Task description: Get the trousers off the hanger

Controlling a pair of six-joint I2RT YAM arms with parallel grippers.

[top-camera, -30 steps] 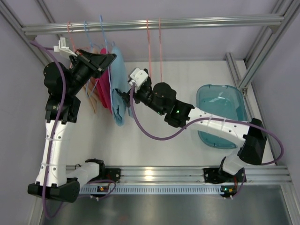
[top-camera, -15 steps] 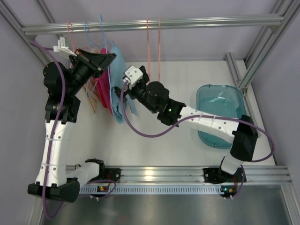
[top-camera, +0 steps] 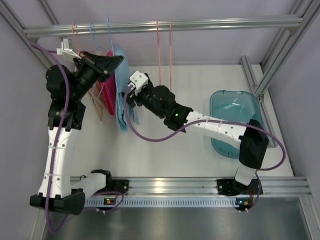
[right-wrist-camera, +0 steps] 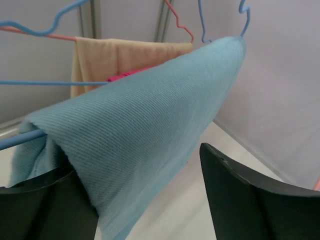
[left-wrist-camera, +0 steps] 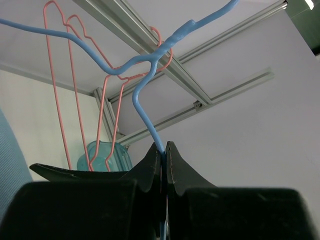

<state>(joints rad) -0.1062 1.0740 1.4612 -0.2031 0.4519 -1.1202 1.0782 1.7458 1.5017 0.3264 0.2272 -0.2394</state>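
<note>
Your left gripper (top-camera: 120,60) is sitting at about 10 o'clock in the overhead view, up by the rail (top-camera: 165,25). Its jaws are pressed fully together on the wire of the blue hanger (left-wrist-camera: 146,107). In its wrist view the wire is rising from between the fingertips toward the twisted neck at 12 o'clock. Two pink hangers (left-wrist-camera: 70,100) are hanging just beside it at 10 o'clock.

Your right gripper (top-camera: 128,99) is reaching in from 3 o'clock toward the light blue trousers (top-camera: 121,107). Its jaws are standing wide apart. In the right wrist view one finger is at 7 o'clock and the other at 4 o'clock, and the draped fold of the trousers is hanging between them. The 7 o'clock finger is lying right against the cloth, and the other is standing clear of it. Neither is squeezing the cloth.

The light blue trousers are hanging folded over a blue wire bar (right-wrist-camera: 20,139), and you cannot tell from here whether it belongs to the clamped hanger. The magenta trousers (top-camera: 109,97) are hanging just behind them at 9 o'clock, touching or nearly so. A tan cloth (right-wrist-camera: 115,55) is hanging farther back.

A teal bin (top-camera: 235,115) is resting on the table (top-camera: 165,150) at 3 o'clock, well apart from the garments.
</note>
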